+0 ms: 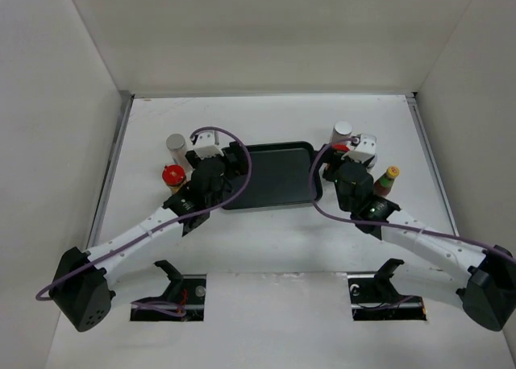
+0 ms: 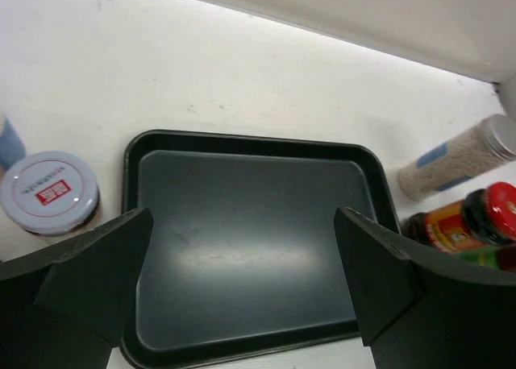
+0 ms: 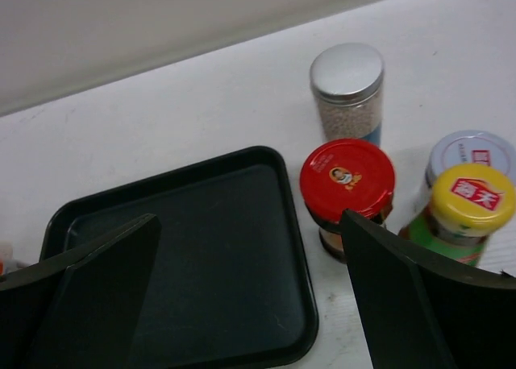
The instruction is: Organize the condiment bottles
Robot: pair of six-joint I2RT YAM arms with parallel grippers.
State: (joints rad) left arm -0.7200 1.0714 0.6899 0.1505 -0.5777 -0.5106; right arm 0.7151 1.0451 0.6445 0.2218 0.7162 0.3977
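A dark tray [image 1: 278, 180] lies mid-table. My left gripper [image 1: 236, 158] hovers open and empty over its left edge; the left wrist view shows the bare tray [image 2: 242, 137] between the fingers. A white shaker [image 1: 176, 146] and a red-capped jar [image 1: 173, 176] stand left of the tray. My right gripper [image 1: 329, 166] is open and empty over the tray's right edge. In the right wrist view a silver-lidded jar [image 3: 348, 91], a red-capped jar [image 3: 347, 184], a white-lidded jar [image 3: 472, 155] and a yellow-capped bottle [image 3: 468, 204] stand right of the tray [image 3: 161, 180].
White walls enclose the table on the left, back and right. The left wrist view also shows a white-lidded jar [image 2: 50, 193] beside the tray's left rim, and a silver-lidded jar [image 2: 455, 163] and a red-capped jar [image 2: 468, 220] past its right rim.
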